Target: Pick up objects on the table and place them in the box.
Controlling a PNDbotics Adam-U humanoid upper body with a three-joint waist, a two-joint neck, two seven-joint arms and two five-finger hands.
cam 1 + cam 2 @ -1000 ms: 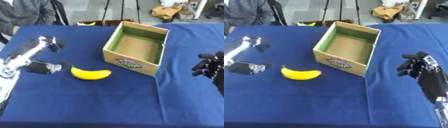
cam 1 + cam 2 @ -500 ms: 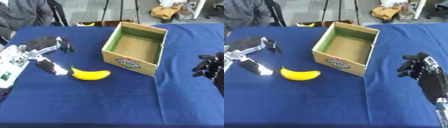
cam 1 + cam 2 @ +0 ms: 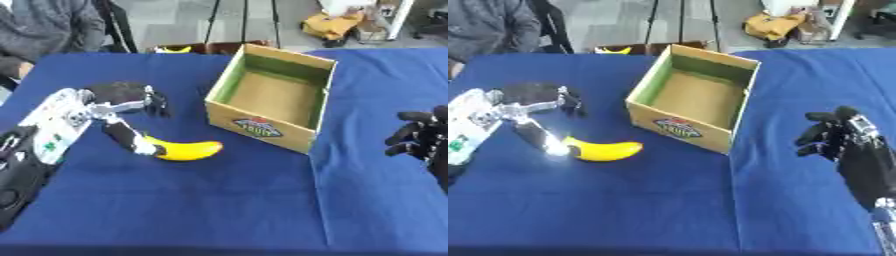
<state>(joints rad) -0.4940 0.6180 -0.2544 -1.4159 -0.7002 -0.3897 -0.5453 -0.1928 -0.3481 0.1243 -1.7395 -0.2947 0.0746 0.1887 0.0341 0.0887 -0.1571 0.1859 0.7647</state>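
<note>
A yellow banana lies on the blue table, left of an open cardboard box whose green-lined inside holds nothing. My left hand reaches in from the left, open, its fingers spread over the banana's left end; the thumb touches that end and the other fingers stretch above it. My right hand hovers at the right of the table, right of the box, with its fingers curled and nothing in them.
A second banana lies beyond the table's far edge near a dark crate. A seated person is at the far left. Tripod legs and yellow clutter stand on the floor behind.
My left hand has swung right and toward the banana, fingers closing slightly; its thumb now touches the banana's left end. The right hand has stayed still.
</note>
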